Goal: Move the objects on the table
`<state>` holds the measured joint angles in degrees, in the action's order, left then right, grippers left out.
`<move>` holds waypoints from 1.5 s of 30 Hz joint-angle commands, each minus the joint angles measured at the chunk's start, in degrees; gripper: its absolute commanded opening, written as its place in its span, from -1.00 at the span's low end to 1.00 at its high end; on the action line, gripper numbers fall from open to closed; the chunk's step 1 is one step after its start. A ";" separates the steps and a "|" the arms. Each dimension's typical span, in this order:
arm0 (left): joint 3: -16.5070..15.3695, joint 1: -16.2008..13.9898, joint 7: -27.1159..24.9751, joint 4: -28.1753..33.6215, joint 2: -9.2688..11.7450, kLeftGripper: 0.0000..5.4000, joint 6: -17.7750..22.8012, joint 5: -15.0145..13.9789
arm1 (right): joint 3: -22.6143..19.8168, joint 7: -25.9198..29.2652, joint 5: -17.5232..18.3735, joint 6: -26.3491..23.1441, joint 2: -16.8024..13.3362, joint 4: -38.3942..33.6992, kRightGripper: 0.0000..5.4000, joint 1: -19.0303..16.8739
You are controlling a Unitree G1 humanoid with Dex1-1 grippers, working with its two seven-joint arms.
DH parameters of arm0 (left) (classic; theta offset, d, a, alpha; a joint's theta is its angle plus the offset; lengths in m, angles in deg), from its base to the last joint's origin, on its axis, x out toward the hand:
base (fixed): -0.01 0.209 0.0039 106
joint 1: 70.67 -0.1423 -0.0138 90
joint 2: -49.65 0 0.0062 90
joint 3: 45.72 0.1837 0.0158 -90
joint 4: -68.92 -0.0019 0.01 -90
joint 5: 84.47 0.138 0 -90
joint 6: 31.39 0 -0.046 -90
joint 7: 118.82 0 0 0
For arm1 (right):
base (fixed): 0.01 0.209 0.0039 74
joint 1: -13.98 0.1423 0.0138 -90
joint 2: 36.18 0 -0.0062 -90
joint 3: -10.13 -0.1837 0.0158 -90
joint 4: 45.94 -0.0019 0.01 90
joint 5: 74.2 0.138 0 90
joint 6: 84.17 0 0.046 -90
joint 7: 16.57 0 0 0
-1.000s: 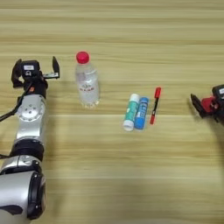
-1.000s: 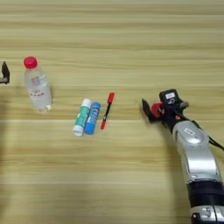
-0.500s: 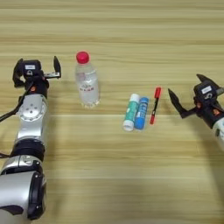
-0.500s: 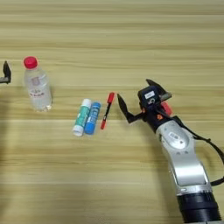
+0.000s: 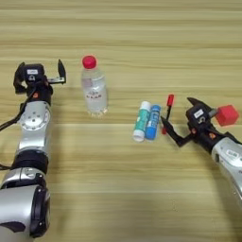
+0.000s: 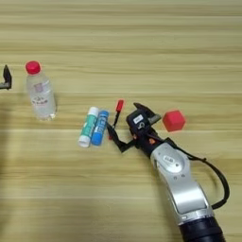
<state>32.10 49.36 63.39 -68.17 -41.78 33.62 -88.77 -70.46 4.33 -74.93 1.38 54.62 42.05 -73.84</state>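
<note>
Light-brown wood, the table (image 5: pixel 123 198) fills both views and carries everything. At about ten o'clock from centre lies the clear plastic bottle (image 5: pixel 93 90) with its red cap; it looks light and smooth-walled, so the ribbed waist is the fair place to grip. The left gripper (image 5: pixel 40 78) sits at nine o'clock, fingers spread, idle beside the bottle but apart from it.

Near centre lie the green-and-white tube (image 5: pixel 141 121) and the blue tube (image 5: pixel 152 122), touching side by side: round and stiff, likely to roll, best pinched across the middle. Just to their three o'clock is the slim red-and-black marker (image 6: pixel 115 116), thin and light. The right gripper (image 6: pixel 125 126) has its fingers spread wide, only one of them over the marker's lower end; whether a tip touches it is hard to say.

The small red cube (image 6: pixel 173 120), rigid with flat faces, sits at three o'clock behind the gripper.

The right eye view shows the right forearm whole; the left eye view alone shows the left arm fully.
</note>
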 commanded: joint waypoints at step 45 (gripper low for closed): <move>-0.15 -0.33 -0.08 0.60 0.26 1.00 1.16 0.24 | -2.03 -4.24 -2.16 -7.20 1.92 7.55 0.99 2.12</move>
<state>32.02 49.33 63.32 -67.75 -41.80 33.91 -88.81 -71.84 0.29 -76.87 -3.72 57.16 49.16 -71.05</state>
